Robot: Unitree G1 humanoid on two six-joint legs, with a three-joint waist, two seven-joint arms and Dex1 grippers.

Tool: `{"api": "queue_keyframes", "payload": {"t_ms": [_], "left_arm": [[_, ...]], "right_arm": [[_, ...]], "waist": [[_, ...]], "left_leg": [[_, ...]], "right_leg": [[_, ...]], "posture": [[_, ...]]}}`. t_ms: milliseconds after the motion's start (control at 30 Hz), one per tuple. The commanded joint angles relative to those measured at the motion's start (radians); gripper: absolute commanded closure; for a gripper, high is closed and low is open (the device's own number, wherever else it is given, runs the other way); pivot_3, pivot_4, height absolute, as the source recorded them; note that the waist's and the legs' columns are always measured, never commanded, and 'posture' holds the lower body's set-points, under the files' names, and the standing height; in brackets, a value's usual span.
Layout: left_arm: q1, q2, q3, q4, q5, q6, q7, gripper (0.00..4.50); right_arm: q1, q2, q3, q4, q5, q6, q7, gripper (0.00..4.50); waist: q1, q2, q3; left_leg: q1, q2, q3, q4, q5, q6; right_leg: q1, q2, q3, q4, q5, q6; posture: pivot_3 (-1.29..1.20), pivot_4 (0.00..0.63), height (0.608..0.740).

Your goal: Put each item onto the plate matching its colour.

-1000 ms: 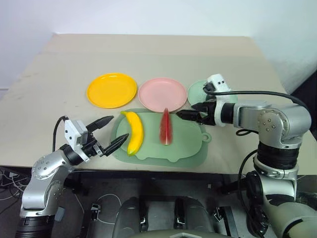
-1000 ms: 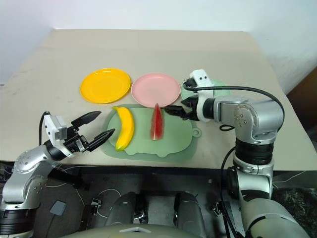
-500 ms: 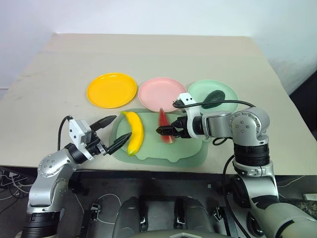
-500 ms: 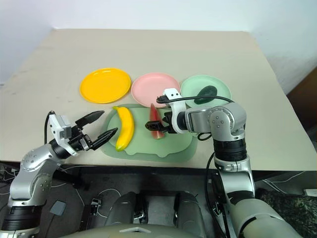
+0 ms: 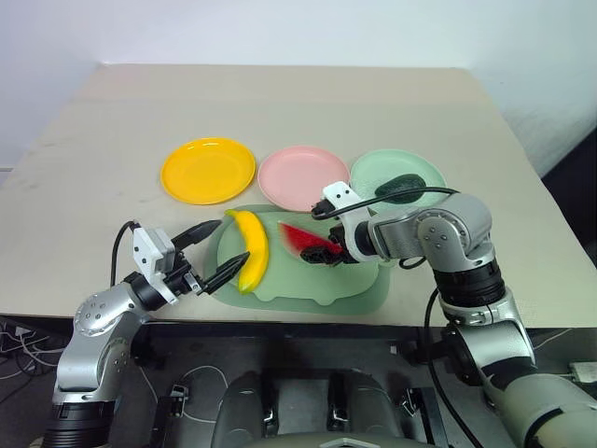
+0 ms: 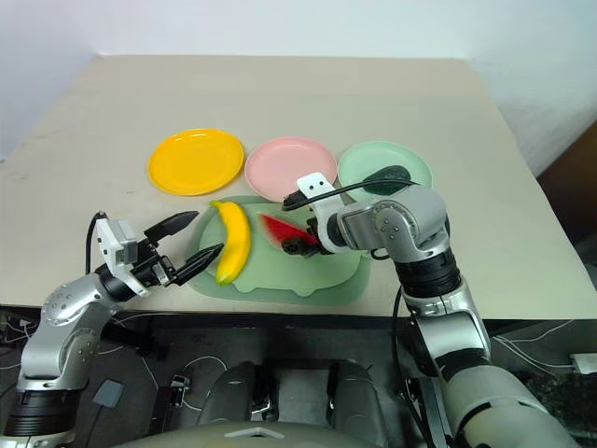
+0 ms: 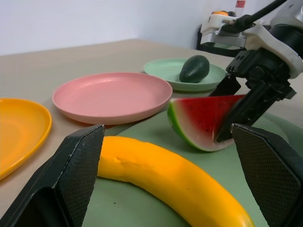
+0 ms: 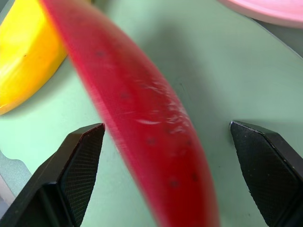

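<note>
Three round plates in a row on the table (image 5: 84, 168), just beyond the pale-green mat (image 5: 359, 280): yellow-orange plate (image 5: 207, 171) off the mat's far left corner, empty; pink plate (image 5: 302, 177) beyond the mat's far edge, empty; mint plate (image 5: 375, 173) off the mat's far right corner, holding the dark-green lump (image 5: 403, 187).

On the mat itself: yellow banana (image 5: 252, 250) lying curved along the left part; watermelon wedge (image 5: 303, 238) lying near the middle, red flesh up, green rind toward the banana side as seen from the left wrist.

Right gripper (image 5: 322, 251) down over the mat, fingers (image 8: 75, 165) spread wide to either side of the wedge, not clenched on it; whether a finger touches the wedge cannot be told.

Left gripper (image 5: 213, 250) at the mat's left edge, just beside the banana, fingers (image 5: 198, 230) released and wide apart, grasping nothing.
</note>
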Motion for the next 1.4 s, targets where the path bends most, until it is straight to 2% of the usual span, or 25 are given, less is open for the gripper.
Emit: {"api": "queue_keyframes", "payload": {"t_ms": [33, 300, 400, 533, 567, 700, 800, 900, 1000, 1100, 1400], "left_arm": [[-0.004, 0.003, 0.012, -0.032, 0.002, -0.007, 0.013, 0.00], [-0.010, 0.005, 0.002, -0.070, -0.001, 0.018, 0.047, 0.00], [-0.011, 0.007, 0.005, -0.073, -0.002, 0.022, 0.051, 0.00], [-0.008, 0.011, 0.014, -0.068, -0.002, 0.019, 0.050, 0.00], [-0.007, 0.012, 0.015, -0.067, -0.002, 0.018, 0.049, 0.00], [-0.002, 0.011, 0.017, -0.074, -0.001, 0.018, 0.054, 0.00], [0.008, 0.011, 0.019, -0.083, -0.002, 0.019, 0.059, 0.00], [0.014, 0.012, 0.023, -0.092, -0.002, 0.020, 0.064, 0.00], [0.016, 0.014, 0.026, -0.093, -0.004, 0.020, 0.064, 0.00], [0.017, 0.017, 0.031, -0.076, -0.001, 0.011, 0.057, 0.00], [0.045, 0.009, 0.038, -0.095, 0.002, 0.000, 0.063, 0.00]], "right_arm": [[-0.020, -0.038, 0.100, -0.058, -0.029, -0.059, 0.085, 0.04], [-0.031, -0.038, 0.184, -0.037, -0.108, -0.117, 0.163, 0.04], [-0.036, -0.039, 0.197, -0.029, -0.135, -0.130, 0.186, 0.69], [-0.041, -0.068, 0.243, -0.034, -0.171, -0.159, 0.234, 2.01], [-0.041, -0.072, 0.250, -0.035, -0.177, -0.163, 0.243, 2.07], [-0.043, -0.093, 0.284, -0.042, -0.213, -0.190, 0.277, 2.12], [-0.049, -0.088, 0.238, -0.051, -0.205, -0.198, 0.305, 2.12], [-0.105, -0.098, 0.139, -0.059, -0.187, -0.233, 0.352, 2.12], [-0.131, -0.104, 0.109, -0.058, -0.191, -0.256, 0.382, 2.15], [-0.210, -0.088, 0.048, 0.014, -0.193, -0.310, 0.411, 2.15], [-0.391, 0.069, 0.124, 0.680, -0.474, -0.803, 0.419, 2.15]], "waist": [[0.000, 0.000, 0.000], [0.000, 0.000, 0.000], [0.000, 0.000, 0.000], [0.000, 0.000, 0.000], [0.000, 0.000, 0.000], [0.000, 0.000, 0.000], [0.001, 0.000, 0.000], [0.001, 0.000, 0.000], [0.002, 0.000, 0.000], [0.001, 0.000, 0.000], [-0.002, 0.000, 0.000]], "left_leg": [[0.000, 0.000, 0.000, 0.000, 0.000, 0.000], [0.000, 0.000, 0.000, 0.000, 0.000, 0.000], [0.000, 0.000, 0.000, 0.000, 0.000, 0.000], [0.000, 0.000, 0.000, 0.000, 0.000, 0.000], [0.000, 0.000, 0.000, 0.000, 0.000, 0.000], [0.000, 0.000, 0.000, 0.000, -0.001, 0.002], [0.000, 0.000, 0.000, 0.000, -0.001, 0.002], [-0.001, 0.000, 0.000, 0.000, -0.001, 0.002], [-0.004, 0.000, 0.000, 0.000, 0.000, 0.000], [-0.005, 0.000, 0.001, -0.001, 0.000, 0.000], [-0.006, -0.001, 0.003, -0.001, 0.001, -0.001]], "right_leg": [[0.000, 0.000, 0.000, 0.000, 0.000, 0.000], [0.000, 0.000, 0.000, 0.000, 0.000, 0.000], [0.000, 0.000, 0.000, 0.000, 0.000, 0.000], [0.000, 0.000, 0.000, 0.000, 0.000, 0.000], [0.000, 0.000, 0.000, 0.000, 0.000, 0.000], [0.000, 0.000, 0.000, 0.000, 0.000, 0.000], [0.000, 0.000, 0.000, 0.000, 0.000, 0.000], [-0.002, 0.000, 0.000, 0.000, 0.000, 0.000], [-0.004, 0.000, 0.000, 0.000, 0.000, 0.000], [-0.005, 0.000, 0.000, 0.000, 0.000, 0.000], [-0.007, 0.001, 0.001, 0.000, 0.000, 0.000]], "posture": [[0.00, 0.150, 0.695], [0.00, 0.150, 0.695], [0.00, 0.150, 0.695], [0.00, 0.150, 0.695], [0.00, 0.150, 0.695], [0.00, 0.150, 0.695], [0.00, 0.150, 0.695], [0.00, 0.150, 0.695], [0.00, 0.150, 0.695], [0.00, 0.150, 0.695], [0.00, 0.150, 0.695]]}}
